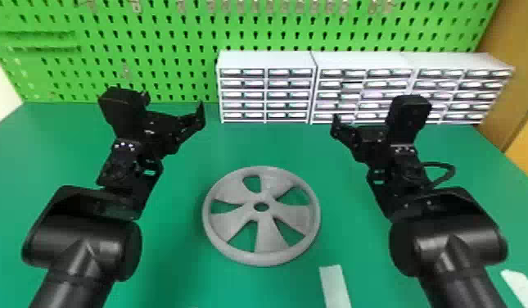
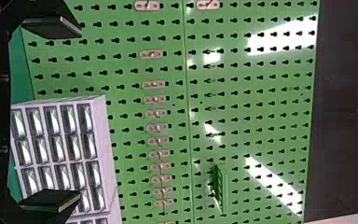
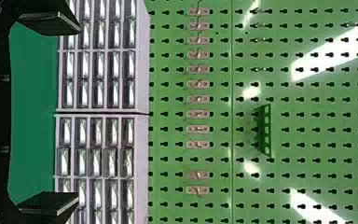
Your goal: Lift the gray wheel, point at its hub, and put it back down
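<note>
The gray wheel (image 1: 267,237) lies flat on the green table, hub hole facing up, between the two arms and nearer the front edge than either gripper. My left gripper (image 1: 172,104) is raised at the left, beyond the wheel; in the left wrist view the left gripper (image 2: 77,114) has its two fingers wide apart with nothing between them. At the right, my right gripper (image 1: 363,112) is held up in front of the drawer cabinets. The right gripper (image 3: 78,114) in the right wrist view also stands open and holds nothing. Neither gripper touches the wheel.
White drawer cabinets (image 1: 267,61) stand along the back of the green table (image 1: 250,143), before a green pegboard (image 1: 160,53). One pale strip (image 1: 335,286) lies right of the wheel near the front, another pale piece (image 1: 520,286) at the far right.
</note>
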`<move>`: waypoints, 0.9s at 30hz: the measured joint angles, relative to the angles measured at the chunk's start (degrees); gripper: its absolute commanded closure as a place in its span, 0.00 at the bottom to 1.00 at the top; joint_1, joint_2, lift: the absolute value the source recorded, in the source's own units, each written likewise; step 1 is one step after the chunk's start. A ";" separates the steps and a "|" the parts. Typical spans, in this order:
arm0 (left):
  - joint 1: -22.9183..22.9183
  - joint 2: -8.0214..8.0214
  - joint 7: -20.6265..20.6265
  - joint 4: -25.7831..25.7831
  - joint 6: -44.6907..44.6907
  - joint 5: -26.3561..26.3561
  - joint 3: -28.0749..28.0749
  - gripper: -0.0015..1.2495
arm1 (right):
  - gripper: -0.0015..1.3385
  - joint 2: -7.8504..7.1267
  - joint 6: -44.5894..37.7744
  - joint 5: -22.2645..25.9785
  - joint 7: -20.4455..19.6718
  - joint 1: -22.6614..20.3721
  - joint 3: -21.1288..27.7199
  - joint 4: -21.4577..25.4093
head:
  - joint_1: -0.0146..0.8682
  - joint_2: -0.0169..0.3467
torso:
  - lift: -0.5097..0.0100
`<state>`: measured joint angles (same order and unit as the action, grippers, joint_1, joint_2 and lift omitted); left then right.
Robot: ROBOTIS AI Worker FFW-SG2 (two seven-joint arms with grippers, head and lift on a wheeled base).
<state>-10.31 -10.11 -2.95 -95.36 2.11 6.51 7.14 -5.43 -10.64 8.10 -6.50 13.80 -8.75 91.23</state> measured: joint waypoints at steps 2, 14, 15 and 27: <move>0.05 0.00 -0.04 0.00 0.00 0.04 0.04 0.06 | 0.04 0.04 0.00 0.06 0.00 -0.04 0.01 0.11 | 0.80 0.18 | 0.81; -0.24 0.00 -0.29 0.00 -0.09 0.25 0.22 0.06 | 0.04 0.07 -0.07 0.16 -0.01 -0.11 0.31 0.46 | 0.80 0.18 | 0.81; -0.24 0.00 -0.30 0.00 -0.09 0.25 0.23 0.06 | 0.04 0.07 -0.07 0.16 -0.01 -0.11 0.31 0.49 | 0.80 0.18 | 0.81; -0.44 0.00 -0.48 0.00 -0.09 0.26 0.38 0.06 | 0.04 -0.02 -0.08 0.64 -0.01 -0.27 0.22 0.69 | 0.80 0.18 | 0.81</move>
<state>-10.75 -10.11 -3.43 -95.36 2.02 6.77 7.52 -5.45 -10.72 8.73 -6.51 13.53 -8.52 91.93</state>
